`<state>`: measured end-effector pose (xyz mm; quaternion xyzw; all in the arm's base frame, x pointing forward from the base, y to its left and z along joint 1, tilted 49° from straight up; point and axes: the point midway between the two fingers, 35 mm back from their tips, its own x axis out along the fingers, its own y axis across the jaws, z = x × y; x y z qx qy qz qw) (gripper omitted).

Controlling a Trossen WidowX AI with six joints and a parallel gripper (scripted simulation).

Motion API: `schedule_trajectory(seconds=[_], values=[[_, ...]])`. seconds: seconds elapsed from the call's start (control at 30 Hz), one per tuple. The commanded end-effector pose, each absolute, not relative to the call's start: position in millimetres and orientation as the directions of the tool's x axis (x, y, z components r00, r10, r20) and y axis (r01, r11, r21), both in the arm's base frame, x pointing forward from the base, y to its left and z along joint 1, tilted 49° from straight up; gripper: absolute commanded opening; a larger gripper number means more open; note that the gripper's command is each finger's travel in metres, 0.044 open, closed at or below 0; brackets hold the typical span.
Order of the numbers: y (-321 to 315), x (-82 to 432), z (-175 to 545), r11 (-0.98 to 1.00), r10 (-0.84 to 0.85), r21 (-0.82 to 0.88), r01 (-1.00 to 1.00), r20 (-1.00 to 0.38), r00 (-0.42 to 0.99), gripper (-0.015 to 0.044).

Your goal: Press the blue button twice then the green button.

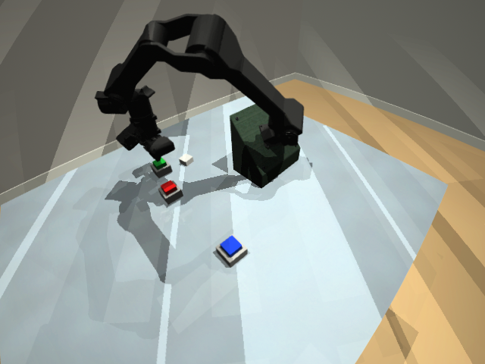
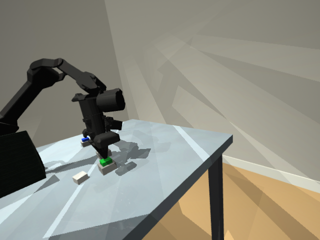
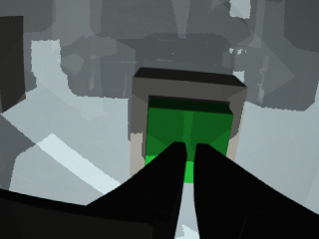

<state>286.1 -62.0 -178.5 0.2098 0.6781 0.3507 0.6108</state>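
Likely step 3, the green press; whether both blue presses are done can't be told from here. The black parallel-jaw gripper [image 1: 158,157] [image 2: 105,157] [image 3: 189,154] is closed on nothing, fingertips at or just above the square green button cap [image 1: 159,162] [image 2: 105,161] [image 3: 189,124]. Next move calls for a straight push down until it bottoms out, then release. Button sits on the pale blue-grey desk [image 1: 313,274] [image 2: 160,144], near the red button [image 1: 168,186] and the small white block [image 1: 186,159] [image 2: 80,177]. Cap: bright green, shadowed under the tips, in a grey square housing [image 1: 161,169] [image 2: 108,169] [image 3: 186,89].
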Motion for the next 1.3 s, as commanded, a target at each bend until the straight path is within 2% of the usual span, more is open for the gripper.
schedule_trajectory(seconds=[0.0,0.8,1.07,1.27], values=[[-57,284,-183,0.664,0.717,0.736,-0.136,-0.677,-0.165,0.0020],[-52,283,-187,0.663,0.717,0.736,-0.136,-0.677,-0.165,0.0020],[-77,288,-165,0.665,0.716,0.735,-0.136,-0.678,-0.165,0.0020],[-46,317,-98,0.687,0.698,0.715,-0.130,-0.699,-0.159,0.0177]])
